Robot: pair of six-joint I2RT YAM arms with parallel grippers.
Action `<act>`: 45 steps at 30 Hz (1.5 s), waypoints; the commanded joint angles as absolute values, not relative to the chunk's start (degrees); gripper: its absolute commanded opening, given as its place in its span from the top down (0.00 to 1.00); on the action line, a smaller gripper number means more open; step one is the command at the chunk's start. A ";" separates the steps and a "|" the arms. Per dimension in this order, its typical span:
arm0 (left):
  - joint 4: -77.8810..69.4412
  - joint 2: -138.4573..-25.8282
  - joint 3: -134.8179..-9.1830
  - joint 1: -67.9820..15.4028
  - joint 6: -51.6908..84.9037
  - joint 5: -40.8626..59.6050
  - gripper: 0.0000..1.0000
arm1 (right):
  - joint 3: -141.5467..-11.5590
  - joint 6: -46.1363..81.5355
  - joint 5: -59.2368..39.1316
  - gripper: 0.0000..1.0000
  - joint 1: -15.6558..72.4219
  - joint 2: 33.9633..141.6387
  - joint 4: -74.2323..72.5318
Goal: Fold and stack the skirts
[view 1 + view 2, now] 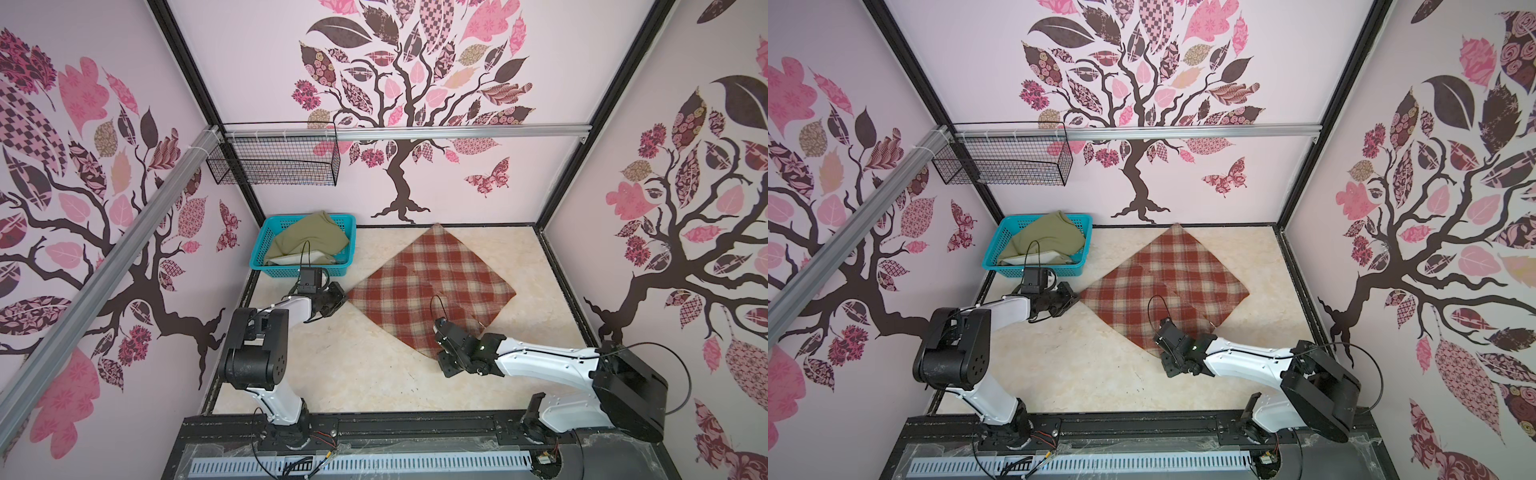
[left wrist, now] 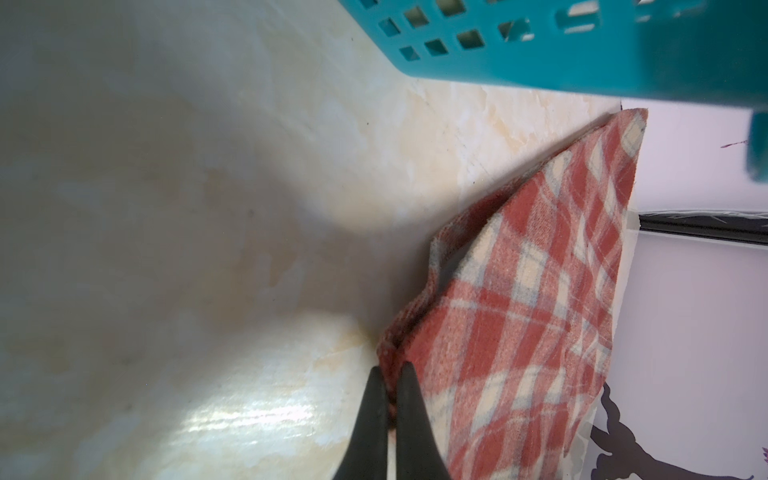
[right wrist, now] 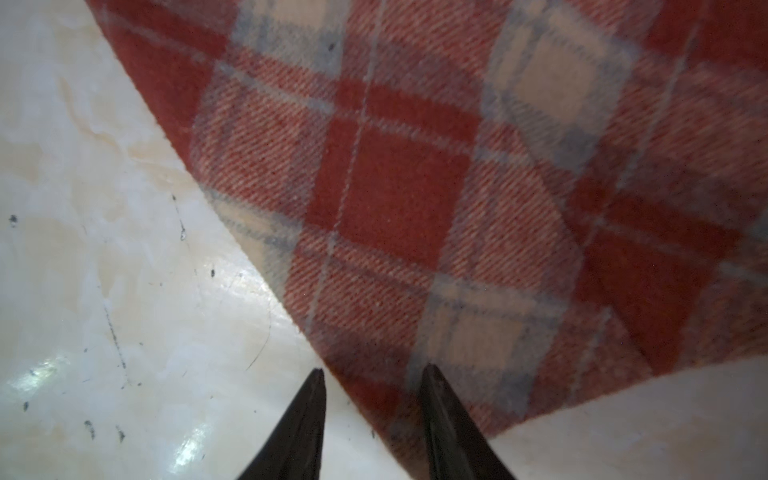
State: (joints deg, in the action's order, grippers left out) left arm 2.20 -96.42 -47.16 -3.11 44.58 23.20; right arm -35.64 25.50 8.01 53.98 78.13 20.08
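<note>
No readable text, label, brand, number or sign shows in any view

We see a rust-red and cream plaid skirt [image 3: 415, 187] of coarse, fuzzy, matt twill wool. The plain olive-green cloth skirt [image 1: 309, 241] looks smooth and matt. The turquoise perforated basket [image 2: 582, 62] is smooth moulded plastic. The cream marble-patterned tabletop [image 3: 124, 291] is glossy and scuffed. Far left, a black wire-mesh basket [image 1: 274, 162] hangs on a brushed silver metal rail [image 1: 457, 133].

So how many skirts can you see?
2. The plaid skirt lies spread on the table; the green skirt sits bunched in the turquoise basket. Another could hide underneath it.
</note>
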 commanded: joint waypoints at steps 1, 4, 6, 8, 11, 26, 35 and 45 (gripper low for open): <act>2.04 -96.28 -46.41 -2.38 44.08 22.68 1.00 | -36.33 25.96 9.13 0.59 55.18 79.95 20.95; 2.11 -96.41 -46.41 -2.20 44.08 22.74 1.00 | -36.86 26.66 10.25 0.58 56.37 80.83 21.94; 1.99 -96.46 -46.40 -1.94 44.08 22.74 1.00 | -37.15 27.10 10.40 0.57 56.85 82.01 22.58; 2.11 -96.46 -46.40 -1.76 44.12 22.76 1.00 | -37.48 27.57 10.70 0.57 57.38 82.79 23.02; 2.02 -96.37 -46.36 -1.43 44.21 22.81 1.00 | -37.62 28.00 10.90 0.58 57.97 83.52 23.24; 1.69 -94.02 -46.07 -0.77 46.33 24.15 1.00 | -38.03 26.04 5.82 0.95 59.33 83.65 22.70; 4.14 -87.42 -47.58 -0.01 48.05 24.28 1.00 | -40.81 24.22 2.45 0.97 59.59 76.80 25.51; 7.98 -78.11 -47.28 3.46 48.46 23.55 1.00 | -43.50 23.70 -0.26 0.98 60.47 73.63 26.89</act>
State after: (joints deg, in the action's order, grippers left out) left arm 6.55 -80.31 -47.16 2.17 48.56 24.64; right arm -41.95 24.16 1.39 59.90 75.90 24.03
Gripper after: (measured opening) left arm 0.048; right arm 0.077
